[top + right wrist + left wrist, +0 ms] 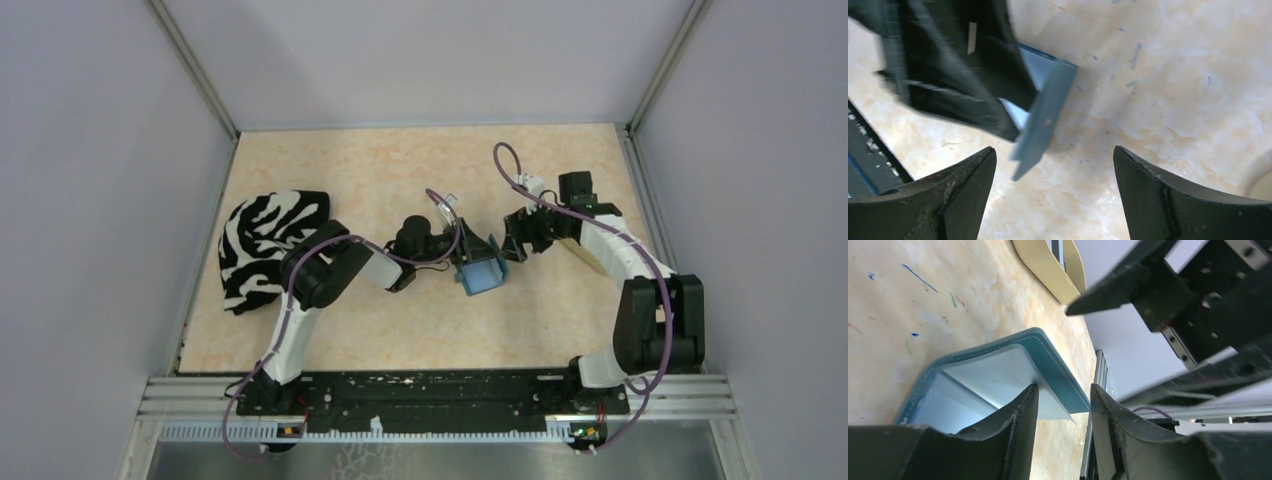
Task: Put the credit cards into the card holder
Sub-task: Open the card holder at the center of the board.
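Observation:
The card holder (pixel 483 277) is partly folded open, teal outside and pale blue inside. In the left wrist view its upper flap (pixel 1058 365) is raised. My left gripper (pixel 470 250) is at the holder's far edge, jaws partly apart. One finger (pixel 1023 415) sits under the raised flap against its inner face. The flap's edge lies between the fingertips, and a gap shows beside the other finger. My right gripper (pixel 512 243) hangs just right of the holder, wide open and empty (pixel 1054 155), with the holder (pixel 1050 105) ahead of it. The credit cards are hidden or out of view.
A black-and-white striped cloth (pixel 265 245) lies bunched at the table's left side. A beige oval tray (pixel 578 252) sits partly under my right arm, and its rim (pixel 1043 265) shows beyond the holder. Grey walls close in the table on three sides.

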Controlling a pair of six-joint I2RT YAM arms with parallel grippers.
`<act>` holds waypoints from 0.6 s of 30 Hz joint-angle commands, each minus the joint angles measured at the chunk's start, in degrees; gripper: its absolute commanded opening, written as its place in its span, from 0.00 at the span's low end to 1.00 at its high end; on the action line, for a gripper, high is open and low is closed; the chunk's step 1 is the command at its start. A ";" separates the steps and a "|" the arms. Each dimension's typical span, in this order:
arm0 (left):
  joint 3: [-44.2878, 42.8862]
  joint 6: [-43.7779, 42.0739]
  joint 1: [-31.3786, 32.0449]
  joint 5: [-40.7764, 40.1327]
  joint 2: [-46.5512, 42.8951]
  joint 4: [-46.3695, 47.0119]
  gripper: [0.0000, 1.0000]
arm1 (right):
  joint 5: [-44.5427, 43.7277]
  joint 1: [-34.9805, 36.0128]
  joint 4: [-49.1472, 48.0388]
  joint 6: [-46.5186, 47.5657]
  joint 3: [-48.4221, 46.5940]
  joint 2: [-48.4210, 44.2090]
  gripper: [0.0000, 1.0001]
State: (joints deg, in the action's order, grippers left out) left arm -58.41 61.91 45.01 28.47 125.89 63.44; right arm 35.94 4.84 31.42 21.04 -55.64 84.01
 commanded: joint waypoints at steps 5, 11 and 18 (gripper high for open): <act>-3.65 3.70 0.58 -4.54 2.99 0.25 0.46 | 8.62 0.87 0.48 5.61 -0.78 -3.77 0.86; -5.52 6.23 0.60 -5.72 5.01 0.20 0.40 | 5.27 0.79 -0.97 5.59 0.02 -2.96 0.82; -7.12 7.06 0.58 -7.21 5.98 -1.05 0.40 | -3.33 2.14 -2.49 3.86 0.29 -0.58 0.76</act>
State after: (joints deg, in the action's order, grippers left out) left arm -63.92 67.96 45.30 23.07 130.69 62.54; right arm 37.82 6.07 31.92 25.34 -55.51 82.15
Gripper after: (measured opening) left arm 0.397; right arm 0.785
